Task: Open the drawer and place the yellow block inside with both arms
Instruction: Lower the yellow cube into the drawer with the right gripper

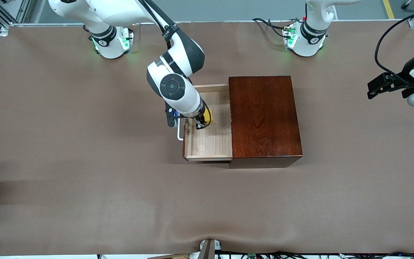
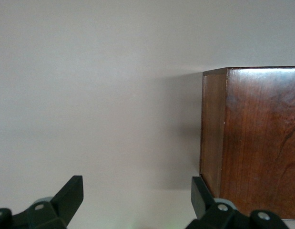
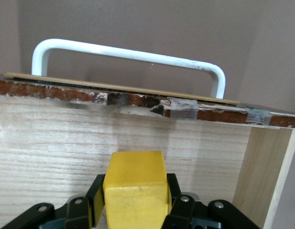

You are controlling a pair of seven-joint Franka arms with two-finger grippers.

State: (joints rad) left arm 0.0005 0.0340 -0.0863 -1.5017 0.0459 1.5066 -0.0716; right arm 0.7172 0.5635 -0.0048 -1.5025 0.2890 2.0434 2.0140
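The drawer [image 1: 210,144] is pulled out of the dark wooden box [image 1: 264,115] toward the right arm's end of the table. Its white handle [image 1: 179,131] faces that way. My right gripper [image 1: 202,122] reaches down into the drawer, shut on the yellow block [image 1: 207,114]. In the right wrist view the yellow block [image 3: 135,191] sits between the black fingers [image 3: 97,193], low over the pale drawer floor [image 3: 52,143], near the handle [image 3: 128,52]. My left gripper [image 1: 383,86] hangs open and holds nothing over the table at the left arm's end. In the left wrist view the box [image 2: 261,143] shows beside it.
A brown cloth [image 1: 84,162] covers the whole table. The two arm bases [image 1: 111,43] stand along the edge farthest from the front camera. Cables [image 1: 390,43] trail near the left arm.
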